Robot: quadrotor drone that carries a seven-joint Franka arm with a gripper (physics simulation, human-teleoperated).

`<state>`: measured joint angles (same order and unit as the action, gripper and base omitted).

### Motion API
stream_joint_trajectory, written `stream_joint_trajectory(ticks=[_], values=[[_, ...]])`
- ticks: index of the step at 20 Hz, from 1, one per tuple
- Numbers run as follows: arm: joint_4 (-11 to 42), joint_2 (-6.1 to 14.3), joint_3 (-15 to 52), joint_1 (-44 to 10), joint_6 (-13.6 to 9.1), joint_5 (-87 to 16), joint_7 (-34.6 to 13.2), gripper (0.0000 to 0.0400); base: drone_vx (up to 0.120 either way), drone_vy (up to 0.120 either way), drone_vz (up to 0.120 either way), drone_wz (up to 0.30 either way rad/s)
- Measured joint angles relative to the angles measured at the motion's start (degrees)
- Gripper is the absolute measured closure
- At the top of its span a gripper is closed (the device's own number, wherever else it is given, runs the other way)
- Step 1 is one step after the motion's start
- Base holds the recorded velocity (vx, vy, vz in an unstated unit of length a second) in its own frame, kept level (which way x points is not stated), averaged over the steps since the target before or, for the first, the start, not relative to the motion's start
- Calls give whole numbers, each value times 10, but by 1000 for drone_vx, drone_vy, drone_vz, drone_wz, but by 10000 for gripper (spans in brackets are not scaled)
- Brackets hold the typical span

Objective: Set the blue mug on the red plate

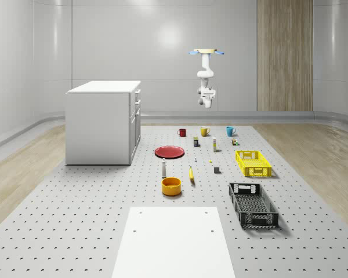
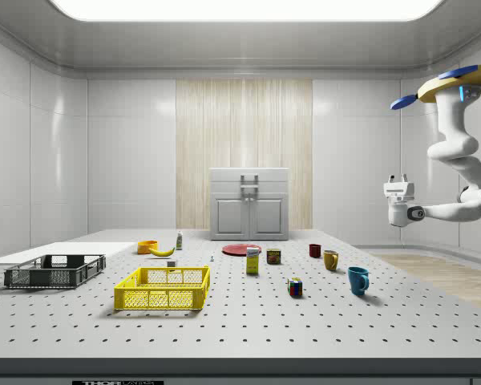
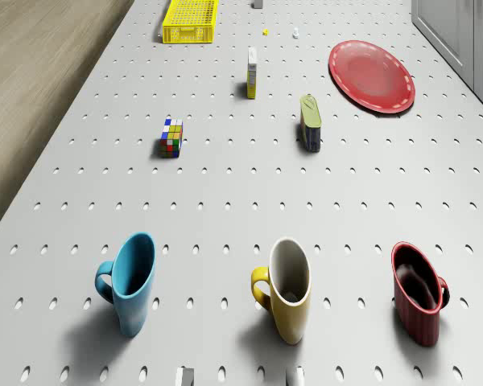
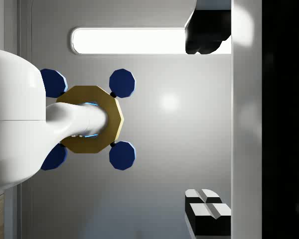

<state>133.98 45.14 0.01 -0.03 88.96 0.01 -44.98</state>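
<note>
Three mugs stand in a row on the table [image 1: 75, 231]: the blue mug [image 3: 132, 281] at one end, a yellow mug [image 3: 285, 288] in the middle and a red mug [image 3: 419, 301] nearest the plate [image 3: 372, 75], which lies well apart. The drone [image 2: 457, 84] hovers high beyond the mugs, the gripper [image 2: 398, 183] turned upward, and whether it is spread cannot be told. Swing the wrist down first, descend over the blue mug only, and grip its wall clear of the yellow mug
</note>
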Motion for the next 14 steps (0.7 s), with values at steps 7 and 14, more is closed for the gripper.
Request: stream_joint_trajectory(ticks=[7,14], values=[[-86,-19,1,-2,-64,1,1,0,0,0,0,0],[-148,-42,2,-3,-100,1,1,0,120,120,0,0]])
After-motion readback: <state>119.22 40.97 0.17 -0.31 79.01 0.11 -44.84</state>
